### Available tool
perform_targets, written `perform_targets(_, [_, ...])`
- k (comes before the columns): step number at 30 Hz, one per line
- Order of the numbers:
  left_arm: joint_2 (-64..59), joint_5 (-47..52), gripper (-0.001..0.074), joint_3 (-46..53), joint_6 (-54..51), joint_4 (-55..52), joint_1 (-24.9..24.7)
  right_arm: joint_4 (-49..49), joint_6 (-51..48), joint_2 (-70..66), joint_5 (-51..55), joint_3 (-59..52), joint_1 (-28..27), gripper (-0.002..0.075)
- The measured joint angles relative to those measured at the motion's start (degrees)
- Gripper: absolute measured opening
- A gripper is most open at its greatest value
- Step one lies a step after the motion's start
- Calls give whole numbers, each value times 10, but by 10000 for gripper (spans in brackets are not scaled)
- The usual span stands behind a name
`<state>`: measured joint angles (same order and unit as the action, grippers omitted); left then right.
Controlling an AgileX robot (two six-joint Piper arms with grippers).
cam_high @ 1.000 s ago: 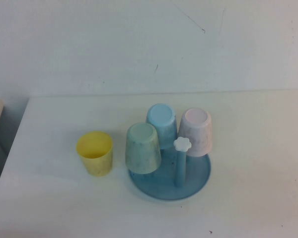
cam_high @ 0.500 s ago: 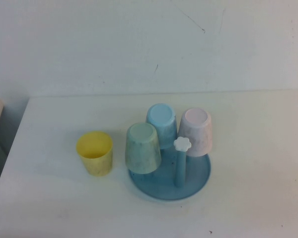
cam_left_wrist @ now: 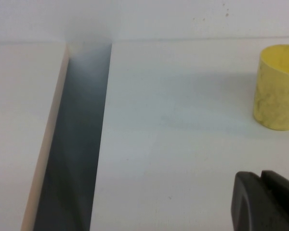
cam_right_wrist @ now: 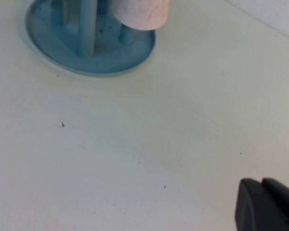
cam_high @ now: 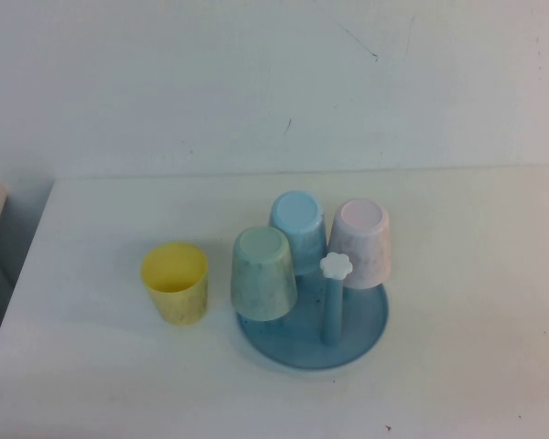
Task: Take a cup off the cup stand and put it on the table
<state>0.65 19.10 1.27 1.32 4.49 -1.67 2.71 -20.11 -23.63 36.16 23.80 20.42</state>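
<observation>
The pale-yellow cup [cam_high: 175, 282] stands upright, mouth up, on the white table [cam_high: 457, 265], just left of the cup stand; it also shows in the left wrist view [cam_left_wrist: 277, 87]. The blue cup stand [cam_high: 316, 320] holds three upturned cups on its pegs. One peg with a white flower knob [cam_high: 334, 266] is bare. Neither arm shows in the high view. My left gripper [cam_left_wrist: 261, 179] is shut and empty, back from the yellow cup. My right gripper [cam_right_wrist: 261, 186] is shut and empty above bare table, back from the stand [cam_right_wrist: 91, 57].
A pale green cup [cam_high: 262, 273], a light blue cup [cam_high: 298, 229] and a pink cup [cam_high: 362, 241] sit upside down on the stand. The table's left edge borders a dark gap [cam_left_wrist: 74, 144] beside another pale surface [cam_left_wrist: 19, 125]. A white wall rises behind.
</observation>
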Motion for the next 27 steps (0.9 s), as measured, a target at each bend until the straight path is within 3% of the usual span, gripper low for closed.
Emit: perform_targets(27, [0,0,-1,0,6,0,-1,-27,-6,0,-30,-15,0,1])
